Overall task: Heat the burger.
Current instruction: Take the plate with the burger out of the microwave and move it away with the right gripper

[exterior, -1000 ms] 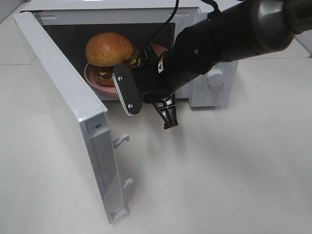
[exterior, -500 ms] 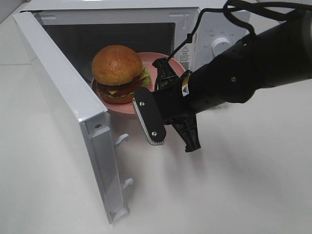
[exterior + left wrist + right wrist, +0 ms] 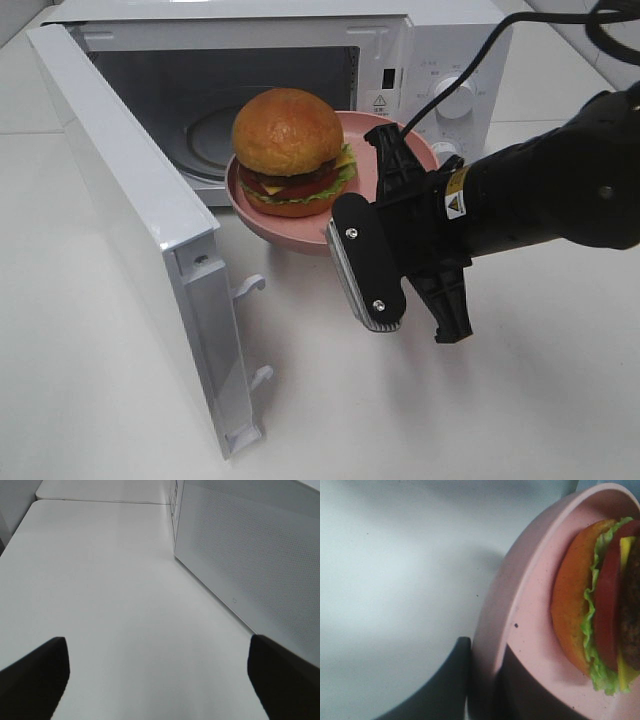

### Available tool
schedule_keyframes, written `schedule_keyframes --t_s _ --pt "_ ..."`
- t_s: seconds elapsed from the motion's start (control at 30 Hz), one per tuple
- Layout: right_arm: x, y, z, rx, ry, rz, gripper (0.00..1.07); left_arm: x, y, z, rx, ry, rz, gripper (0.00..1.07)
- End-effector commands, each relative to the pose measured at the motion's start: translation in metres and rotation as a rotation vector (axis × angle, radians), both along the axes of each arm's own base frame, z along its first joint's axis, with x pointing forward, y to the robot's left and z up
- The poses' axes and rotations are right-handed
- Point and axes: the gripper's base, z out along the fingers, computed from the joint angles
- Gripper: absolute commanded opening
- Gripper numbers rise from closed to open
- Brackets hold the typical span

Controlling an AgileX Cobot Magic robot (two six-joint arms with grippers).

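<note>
The burger [image 3: 291, 150], with a golden-brown bun, lettuce, tomato and cheese, sits on a pink round plate [image 3: 275, 218]. My right gripper [image 3: 387, 195] is shut on the plate's right rim and holds plate and burger in the air just in front of the open microwave [image 3: 440, 60]. The right wrist view shows the fingers [image 3: 452, 682] clamped over the plate rim [image 3: 495, 625], with the burger [image 3: 592, 625] beyond. My left gripper [image 3: 160, 680] is open and empty over the bare table, beside the microwave door's outer face [image 3: 250, 555]. It is out of the exterior high view.
The microwave door [image 3: 130, 220] is swung wide open toward the front left, with its latch hooks [image 3: 250, 288] sticking out. The glass turntable [image 3: 205, 140] inside is bare. The control knobs [image 3: 455, 95] are on the right of the microwave's front. White table [image 3: 520, 410] all around.
My right gripper has drawn the plate with the burger out of the microwave cavity, toward the front and right. The door has not moved.
</note>
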Motion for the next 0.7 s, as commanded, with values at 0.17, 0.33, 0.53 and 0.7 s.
schedule_keyframes --t_s 0.17,0.33,0.53,0.7 --pt "-0.016 -0.015 0.026 0.114 -0.098 -0.021 0.00 -0.001 0.000 0.000 0.001 -0.006 0.003 0.88" --pt "-0.031 -0.027 0.029 0.119 -0.104 -0.021 0.00 -0.001 0.000 0.000 0.001 -0.006 0.003 0.88" --pt "-0.049 -0.042 0.030 0.112 -0.100 -0.024 0.00 -0.001 0.000 0.000 0.001 -0.006 0.003 0.88" --pt "-0.068 -0.057 0.033 0.124 -0.100 -0.036 0.00 -0.001 0.000 0.000 0.001 -0.006 0.003 0.88"
